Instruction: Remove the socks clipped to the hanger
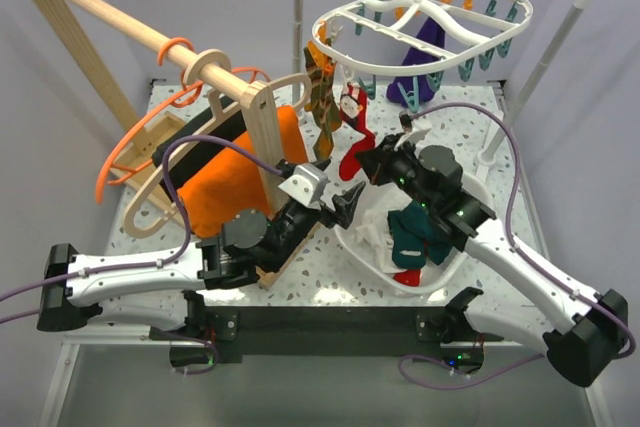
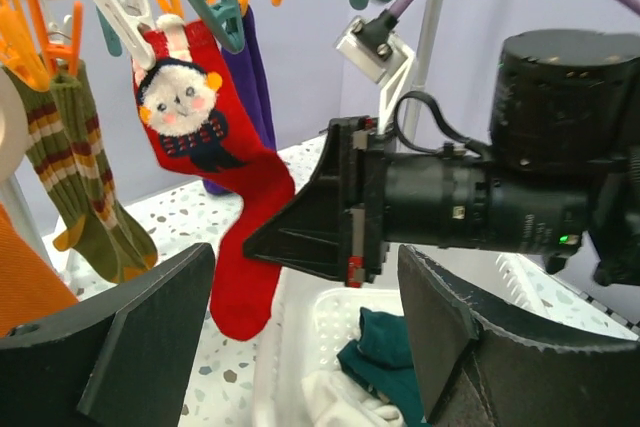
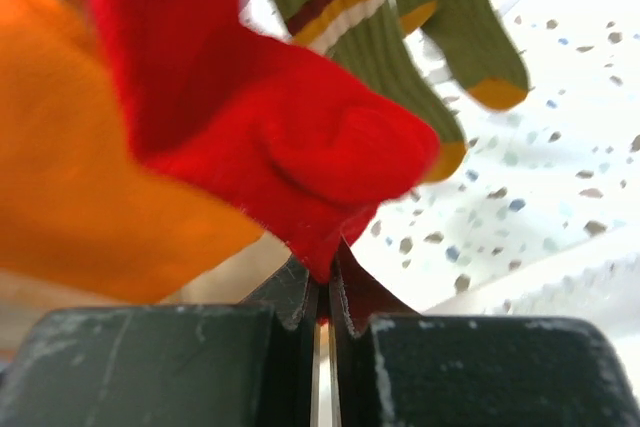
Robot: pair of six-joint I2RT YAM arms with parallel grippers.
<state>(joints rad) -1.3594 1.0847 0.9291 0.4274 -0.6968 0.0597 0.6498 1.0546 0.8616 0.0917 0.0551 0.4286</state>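
Observation:
A white oval hanger (image 1: 425,22) with orange and teal clips hangs from a rail at the back. A red sock (image 1: 356,152) with a white figure hangs from a clip; it also shows in the left wrist view (image 2: 215,187). My right gripper (image 3: 325,292) is shut on the red sock's (image 3: 270,137) lower edge. Green and brown striped socks (image 2: 85,177) hang to its left, a purple sock (image 1: 418,57) behind. My left gripper (image 1: 350,202) is open and empty just left of the red sock.
A white basket (image 1: 455,257) under the right arm holds a dark teal sock (image 1: 420,230) and white and red socks. Wooden hangers (image 1: 250,112) with orange and black cloths (image 1: 240,172) stand at the left on a wooden rod. A white rail post (image 1: 545,67) is at the right.

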